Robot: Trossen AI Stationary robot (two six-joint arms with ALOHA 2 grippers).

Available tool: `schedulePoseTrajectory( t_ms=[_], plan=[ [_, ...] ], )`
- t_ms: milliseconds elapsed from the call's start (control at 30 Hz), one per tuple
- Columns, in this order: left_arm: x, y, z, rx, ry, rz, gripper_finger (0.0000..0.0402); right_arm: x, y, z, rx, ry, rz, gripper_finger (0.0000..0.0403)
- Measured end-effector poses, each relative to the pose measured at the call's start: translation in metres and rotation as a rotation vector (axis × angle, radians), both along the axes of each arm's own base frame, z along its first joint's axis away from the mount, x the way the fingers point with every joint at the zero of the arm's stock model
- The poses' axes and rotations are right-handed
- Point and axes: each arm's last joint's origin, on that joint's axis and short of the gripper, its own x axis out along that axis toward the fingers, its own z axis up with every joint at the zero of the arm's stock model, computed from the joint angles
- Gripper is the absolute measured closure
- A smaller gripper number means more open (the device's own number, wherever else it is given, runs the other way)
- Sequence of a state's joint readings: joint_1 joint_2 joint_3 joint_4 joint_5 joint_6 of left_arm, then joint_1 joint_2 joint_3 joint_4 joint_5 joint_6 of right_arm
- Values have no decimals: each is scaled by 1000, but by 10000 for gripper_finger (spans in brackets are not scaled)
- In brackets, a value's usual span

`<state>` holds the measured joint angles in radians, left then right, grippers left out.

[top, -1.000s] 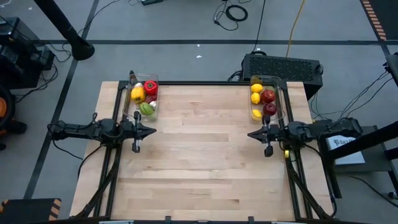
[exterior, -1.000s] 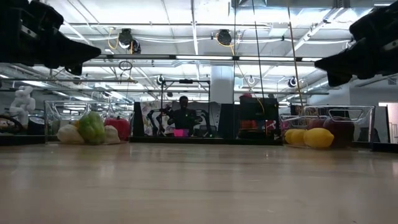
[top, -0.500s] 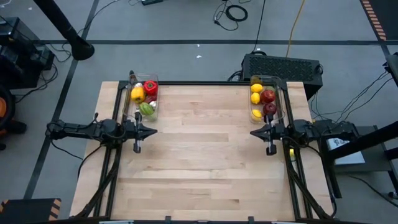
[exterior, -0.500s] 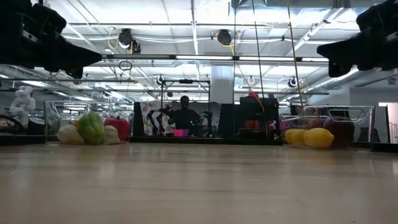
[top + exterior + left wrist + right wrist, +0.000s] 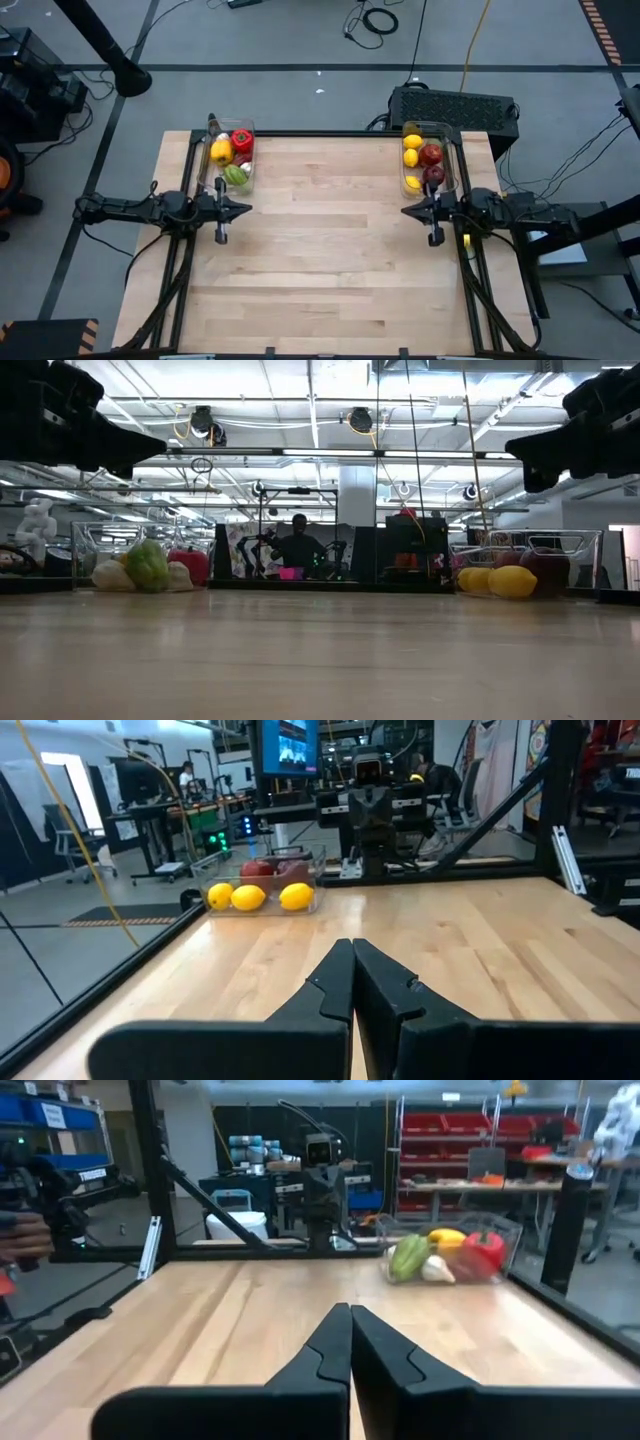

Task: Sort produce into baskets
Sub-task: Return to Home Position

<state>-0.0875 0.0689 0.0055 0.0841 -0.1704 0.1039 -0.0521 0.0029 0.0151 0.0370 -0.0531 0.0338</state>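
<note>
Two clear baskets stand at the table's far corners. The left basket [image 5: 228,155] holds a red pepper, a yellow piece, a green pepper and white garlic [image 5: 440,1256]. The right basket [image 5: 428,160] holds yellow lemons and dark red apples [image 5: 262,888]. My left gripper [image 5: 245,210] is shut and empty, level above the table's left edge, just on the near side of the left basket. My right gripper [image 5: 406,211] is shut and empty, level above the right edge, just on the near side of the right basket. The two point toward each other.
A black box with cables [image 5: 455,108] sits behind the table's far right corner. The bare wooden tabletop [image 5: 330,260] stretches between the two arms. A person [image 5: 297,545] stands in the room beyond the far edge.
My right gripper has swung slightly toward the table's far edge and now points straight across at the left arm. It stays shut. The produce and baskets have not moved.
</note>
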Motion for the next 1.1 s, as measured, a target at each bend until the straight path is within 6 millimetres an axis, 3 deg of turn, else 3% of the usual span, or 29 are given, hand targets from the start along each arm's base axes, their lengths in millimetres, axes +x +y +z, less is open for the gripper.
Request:
schedulePoseTrajectory(
  t_ms=[300, 1100],
  plan=[
    [0, 0, 0, 7, -1, 1, 395, 0, -1, -2, 20, 19, -47, 403],
    [0, 0, -1, -24, 9, 0, 395, 0, 1, -1, 66, 15, 50, 403]
  ],
)
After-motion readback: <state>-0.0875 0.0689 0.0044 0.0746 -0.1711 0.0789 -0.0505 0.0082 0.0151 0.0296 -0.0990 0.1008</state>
